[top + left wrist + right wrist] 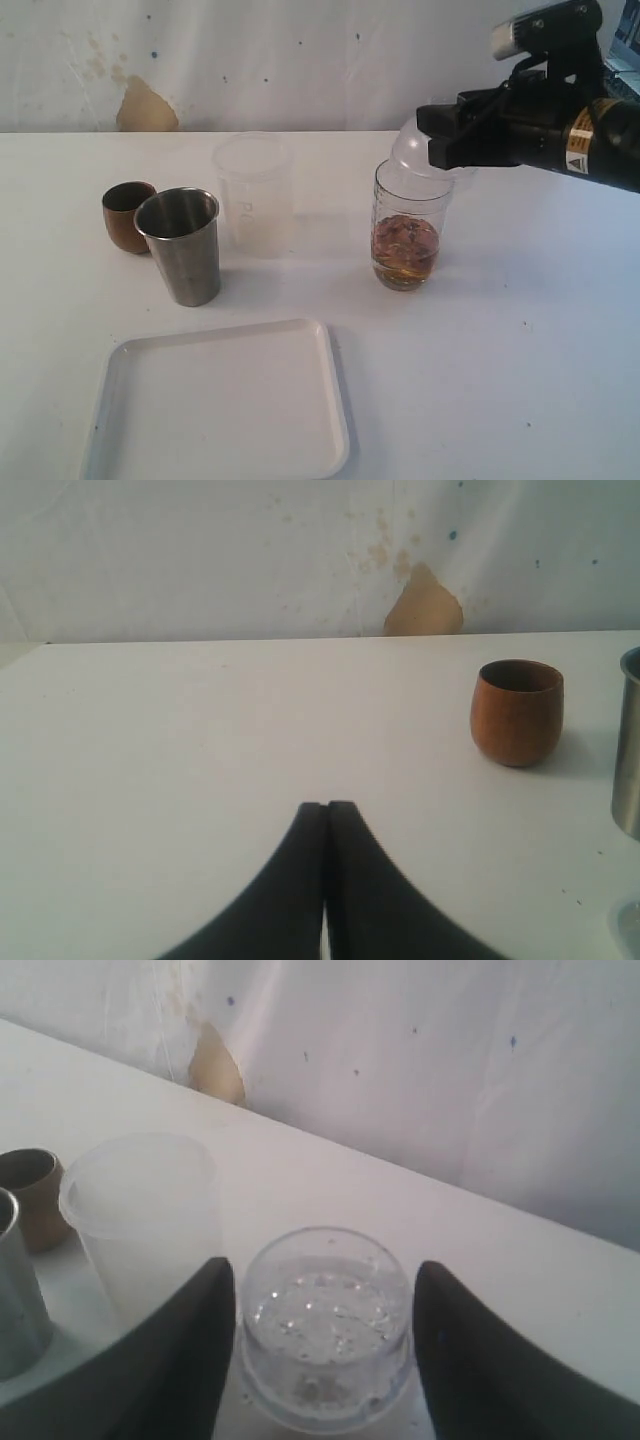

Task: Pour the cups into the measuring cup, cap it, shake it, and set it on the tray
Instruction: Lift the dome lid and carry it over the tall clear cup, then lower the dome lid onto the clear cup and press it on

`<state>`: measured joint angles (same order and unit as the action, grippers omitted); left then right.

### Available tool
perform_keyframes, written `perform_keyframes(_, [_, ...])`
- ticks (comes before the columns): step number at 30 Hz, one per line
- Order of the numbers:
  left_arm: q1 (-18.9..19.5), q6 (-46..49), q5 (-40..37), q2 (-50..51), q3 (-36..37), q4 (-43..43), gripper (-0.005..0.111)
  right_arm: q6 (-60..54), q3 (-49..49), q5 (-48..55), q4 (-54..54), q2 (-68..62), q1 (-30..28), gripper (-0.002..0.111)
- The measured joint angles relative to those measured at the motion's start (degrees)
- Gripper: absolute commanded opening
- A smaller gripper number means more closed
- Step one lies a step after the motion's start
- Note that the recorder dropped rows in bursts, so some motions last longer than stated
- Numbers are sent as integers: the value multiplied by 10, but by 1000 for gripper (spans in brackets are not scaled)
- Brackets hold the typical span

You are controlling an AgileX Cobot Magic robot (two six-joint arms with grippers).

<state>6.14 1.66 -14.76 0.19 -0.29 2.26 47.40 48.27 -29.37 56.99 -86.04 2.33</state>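
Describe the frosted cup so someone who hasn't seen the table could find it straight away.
Find the white tray in the foreground. Behind it three cups cluster together; the frosted cup is the rightmost, beside the steel tumbler. Unlike the tumbler and the brown wooden cup, it is pale, translucent and nearly blends into the table.

Exterior cam: sitting high at counter (500, 380) front, looking down and across toward back wall (300, 60). Mid range, taking in tray (220, 410) nearest, rest beyond.
Left wrist cam: riding low, looking almost level across counter over left fingers (290, 890) toward wall. Wooden cup (517, 712) showing near, steel tumbler (628, 745) getting cut by frame edge.
Right wrist cam: looking down past right fingers (190, 1350), sitting very close on domed lid (325, 1325), wall behind.
Overlap: all three catching wooden cup, steel tumbler, brown wall stain (145, 107).
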Motion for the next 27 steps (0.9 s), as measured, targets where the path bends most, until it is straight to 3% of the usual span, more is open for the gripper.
perform_keyframes(27, [0,0,0,0,0,0,0,-6,16,-37,0,-56,0,0])
